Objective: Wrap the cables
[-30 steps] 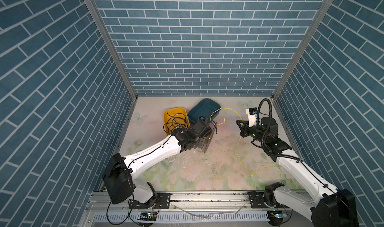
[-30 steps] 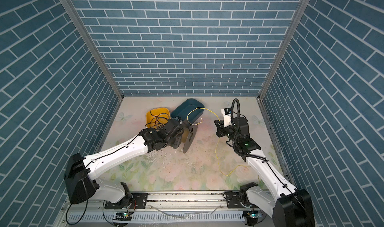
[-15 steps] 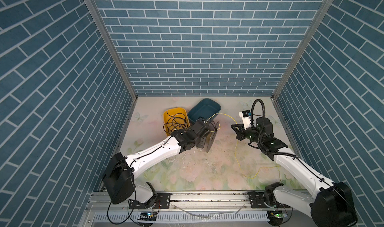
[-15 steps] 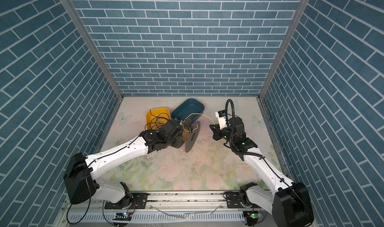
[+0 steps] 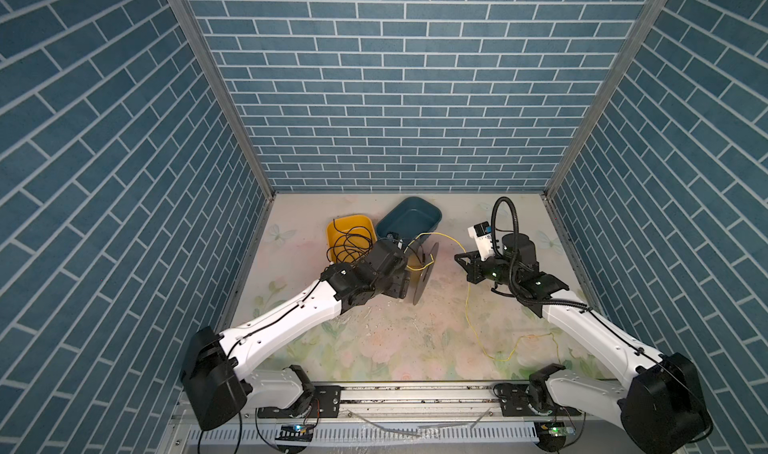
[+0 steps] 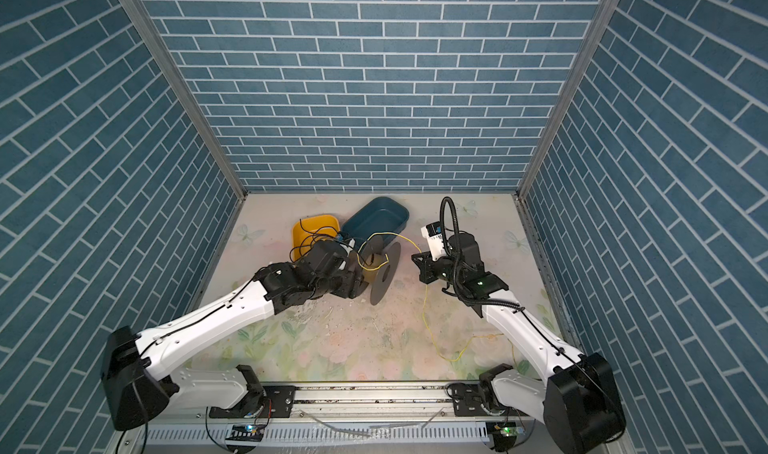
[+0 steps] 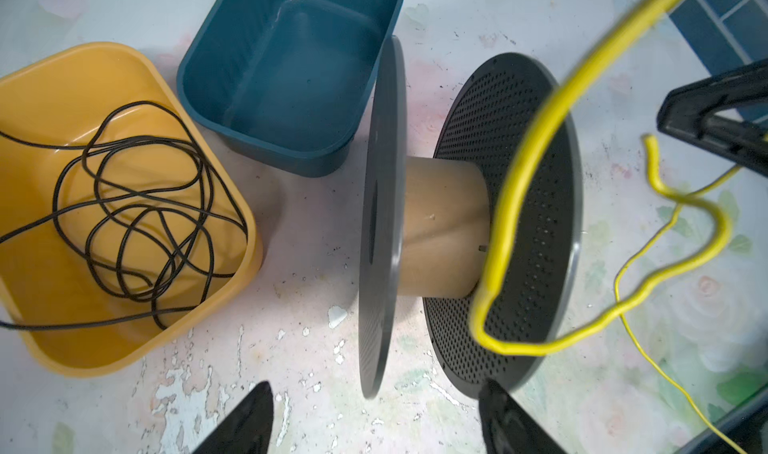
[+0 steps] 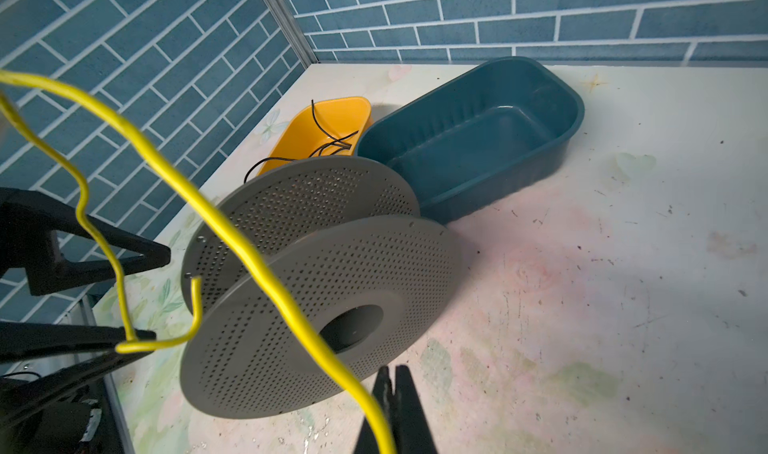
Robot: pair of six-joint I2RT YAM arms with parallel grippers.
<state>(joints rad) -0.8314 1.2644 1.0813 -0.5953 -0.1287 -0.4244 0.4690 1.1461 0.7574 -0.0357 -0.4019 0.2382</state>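
The thin, bright yellow cable (image 5: 467, 306) is arching over the gray spool (image 5: 424, 274), its kinked end dangling, then trailing in loose curves across the flowered table (image 5: 374, 340).

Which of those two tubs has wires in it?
The yellow tub: a tangle of black wire lies in it. The blue tub beside it is empty.

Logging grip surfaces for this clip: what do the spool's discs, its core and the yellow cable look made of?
The discs look like moulded plastic, matte dark grey and evenly perforated. The core looks like cardboard, a dull tan tube. The yellow cable is probably plastic-sheathed wire, smooth and bright, holding its kinks; the conductor is hidden.
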